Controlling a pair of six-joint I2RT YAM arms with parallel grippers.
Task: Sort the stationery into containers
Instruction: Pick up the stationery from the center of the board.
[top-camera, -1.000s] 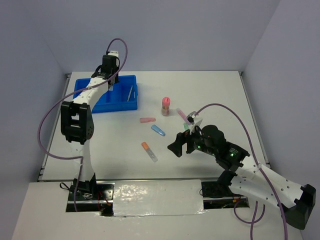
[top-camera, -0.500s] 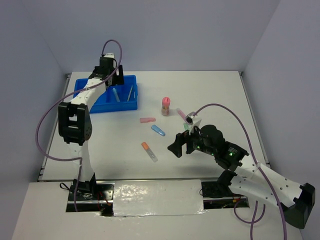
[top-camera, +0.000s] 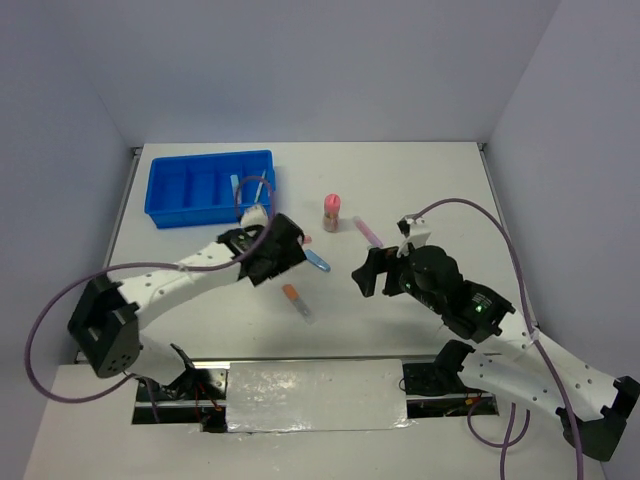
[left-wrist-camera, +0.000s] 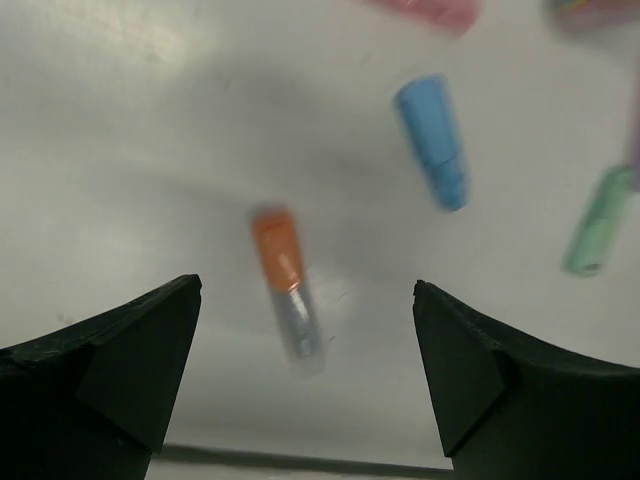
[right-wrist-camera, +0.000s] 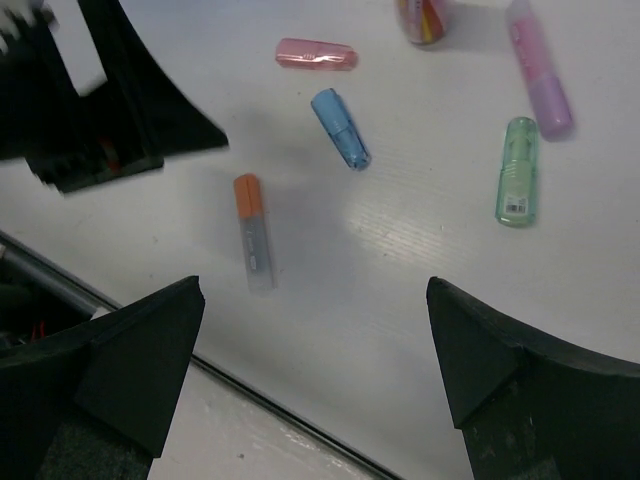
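The blue tray (top-camera: 200, 190) stands at the back left, with a pale blue stick (top-camera: 236, 186) and a thin pen (top-camera: 258, 188) in its right compartments. On the table lie an orange stick (top-camera: 297, 301), a blue stick (top-camera: 317, 261), a purple marker (top-camera: 368, 231) and a pink-capped cylinder (top-camera: 331, 211). My left gripper (left-wrist-camera: 305, 330) hangs open above the orange stick (left-wrist-camera: 285, 290), holding nothing. The right gripper (right-wrist-camera: 315, 290) is open too, over bare table; its view shows a pink stick (right-wrist-camera: 315, 53) and a green stick (right-wrist-camera: 517, 171).
The left arm stretches low across the table's left half from its base. In the top view the right gripper (top-camera: 372, 272) hides the green stick. The table's near edge runs just below both grippers.
My left gripper opened over the tray, leaving the pale blue stick there, then swung down to the table's middle above the orange stick. The right gripper shifted slightly.
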